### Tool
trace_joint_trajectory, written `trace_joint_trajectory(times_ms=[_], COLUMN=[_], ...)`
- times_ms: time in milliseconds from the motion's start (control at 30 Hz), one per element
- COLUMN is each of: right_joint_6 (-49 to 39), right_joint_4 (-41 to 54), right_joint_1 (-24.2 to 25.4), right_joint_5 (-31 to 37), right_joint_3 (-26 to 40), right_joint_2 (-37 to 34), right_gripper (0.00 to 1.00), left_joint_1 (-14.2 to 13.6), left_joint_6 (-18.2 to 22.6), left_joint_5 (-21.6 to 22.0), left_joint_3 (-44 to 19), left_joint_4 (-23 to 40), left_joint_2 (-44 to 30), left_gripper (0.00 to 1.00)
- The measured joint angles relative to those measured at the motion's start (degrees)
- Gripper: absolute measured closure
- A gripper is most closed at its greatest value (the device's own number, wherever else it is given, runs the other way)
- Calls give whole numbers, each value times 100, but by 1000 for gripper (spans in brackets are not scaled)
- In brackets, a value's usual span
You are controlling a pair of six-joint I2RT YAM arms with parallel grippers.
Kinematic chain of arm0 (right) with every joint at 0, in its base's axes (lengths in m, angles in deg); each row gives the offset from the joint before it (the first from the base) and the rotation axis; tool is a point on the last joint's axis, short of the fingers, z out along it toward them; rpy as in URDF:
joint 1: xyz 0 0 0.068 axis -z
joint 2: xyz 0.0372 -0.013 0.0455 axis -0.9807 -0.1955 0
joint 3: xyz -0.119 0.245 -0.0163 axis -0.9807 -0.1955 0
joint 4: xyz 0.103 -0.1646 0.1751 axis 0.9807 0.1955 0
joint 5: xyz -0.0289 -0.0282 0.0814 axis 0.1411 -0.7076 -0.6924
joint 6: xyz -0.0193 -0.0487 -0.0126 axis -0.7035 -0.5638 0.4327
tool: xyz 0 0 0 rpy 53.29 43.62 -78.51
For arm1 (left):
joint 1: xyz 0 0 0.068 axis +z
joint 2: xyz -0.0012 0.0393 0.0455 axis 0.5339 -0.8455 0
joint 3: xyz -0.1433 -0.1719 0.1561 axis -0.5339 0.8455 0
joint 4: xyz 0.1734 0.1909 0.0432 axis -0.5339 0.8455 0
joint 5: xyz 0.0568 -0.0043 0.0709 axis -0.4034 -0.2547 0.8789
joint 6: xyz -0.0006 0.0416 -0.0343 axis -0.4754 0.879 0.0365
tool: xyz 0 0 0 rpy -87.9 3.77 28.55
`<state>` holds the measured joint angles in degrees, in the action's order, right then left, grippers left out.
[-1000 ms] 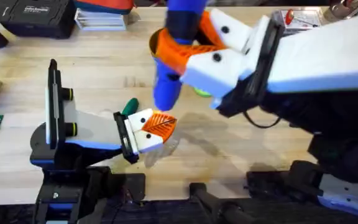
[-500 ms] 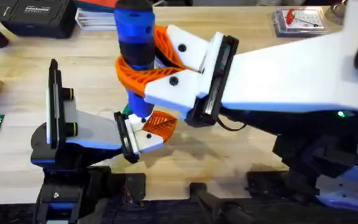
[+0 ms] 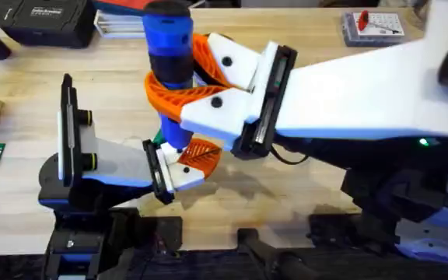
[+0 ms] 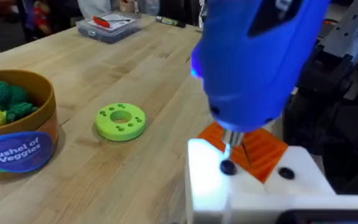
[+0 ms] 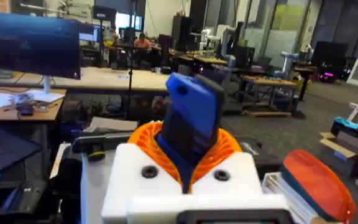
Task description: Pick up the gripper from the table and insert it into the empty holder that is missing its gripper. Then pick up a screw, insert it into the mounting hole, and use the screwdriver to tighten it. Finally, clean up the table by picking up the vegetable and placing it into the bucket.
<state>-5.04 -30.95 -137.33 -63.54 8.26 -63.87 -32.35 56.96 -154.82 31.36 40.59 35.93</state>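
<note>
Bucket (image 4: 17, 134) blue label band: "Bushel of Veggies".

screwdriver (image 3: 168, 47): blue, pen-shaped, upright, bit end down; held in the orange-padded right tool (image 3: 179, 93)
bit (image 4: 229, 149): thin metal, tip on a dark screw (image 4: 227, 167) in a white block
bucket (image 4: 14, 140): round, brown-orange, blue band reading "Bushel of Veggies"; stands on the table (image 4: 135, 180)
vegetable (image 4: 5, 99): dark-green toy pieces inside the bucket, one yellow beside them
</note>
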Motion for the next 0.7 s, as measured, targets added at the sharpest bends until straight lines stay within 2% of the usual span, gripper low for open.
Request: trace_joint_trajectory(times_ms=[700], right_joint_6=[51], right_joint_4=[-67], right_joint_1=[-7], right_joint_5=[0], right_joint_3=[0], right_joint_2=[-90], right_gripper=[975], left_joint_1=[0], left_joint_6=[0], left_joint_5=[2], left_joint_3=[0], left_joint_4=[0], left_joint_2=[0], left_gripper=[986])
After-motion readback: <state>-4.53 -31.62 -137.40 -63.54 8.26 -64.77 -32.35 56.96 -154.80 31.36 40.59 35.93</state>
